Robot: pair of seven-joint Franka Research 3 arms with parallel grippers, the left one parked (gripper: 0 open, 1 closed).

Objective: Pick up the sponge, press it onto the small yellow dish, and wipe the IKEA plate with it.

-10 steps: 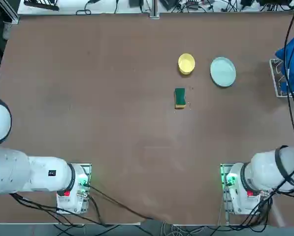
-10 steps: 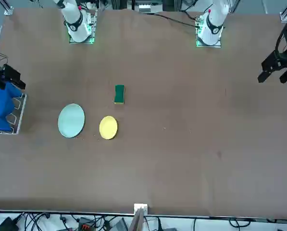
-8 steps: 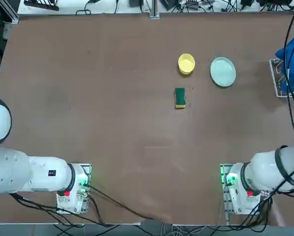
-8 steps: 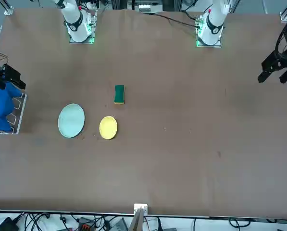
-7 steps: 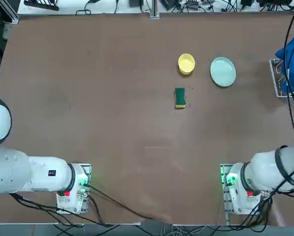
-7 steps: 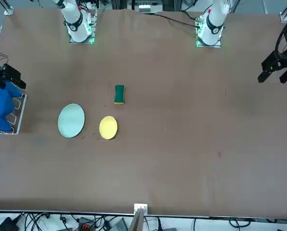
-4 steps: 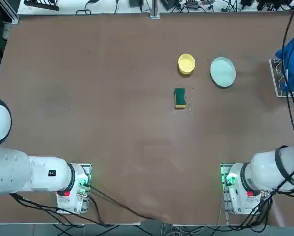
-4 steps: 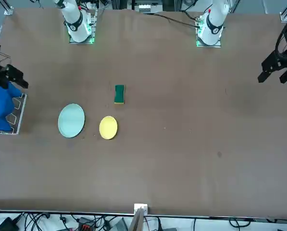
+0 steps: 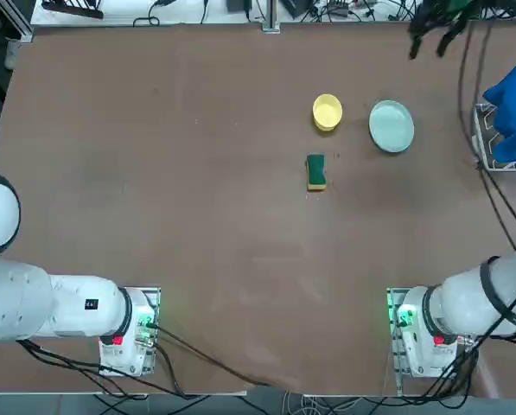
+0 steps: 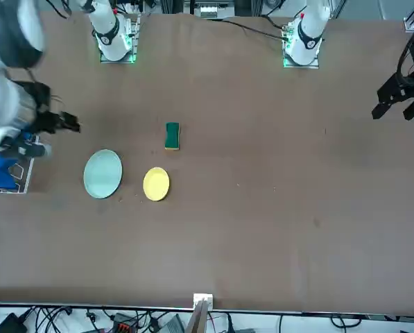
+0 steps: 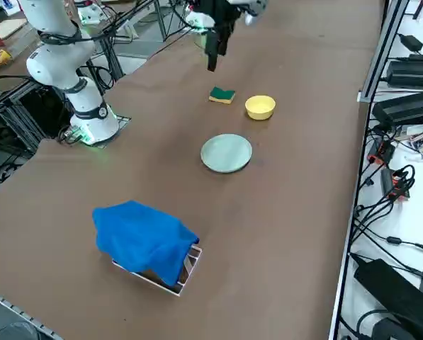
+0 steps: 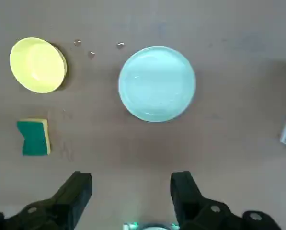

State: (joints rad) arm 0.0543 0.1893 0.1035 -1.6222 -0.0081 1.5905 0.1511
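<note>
Hovering over the table, the right gripper (image 12: 131,178) has its two fingers spread wide with nothing between them. Nearest to it lies the pale blue-green plate (image 9: 391,126), flat and bare; if the arm drops too early on its way across, a fingertip could clip that raised rim and shove the plate aside. Next comes the small yellow dish (image 9: 327,112), with clear drops (image 12: 120,45) on the table between the two. It looks light, so pressing off-centre would probably tip it or send it skidding, the more so on a wet patch.

Farthest off, on the robot's side of the yellow dish, the sponge (image 9: 315,172) rests on the table, green scouring face up, yellow foam beneath. Picking it up seems the step in hand. Fingers coming down askew to its sides might twist it or catch just a corner; gripping too low could pinch the foam that has to do the pressing and wiping.
</note>
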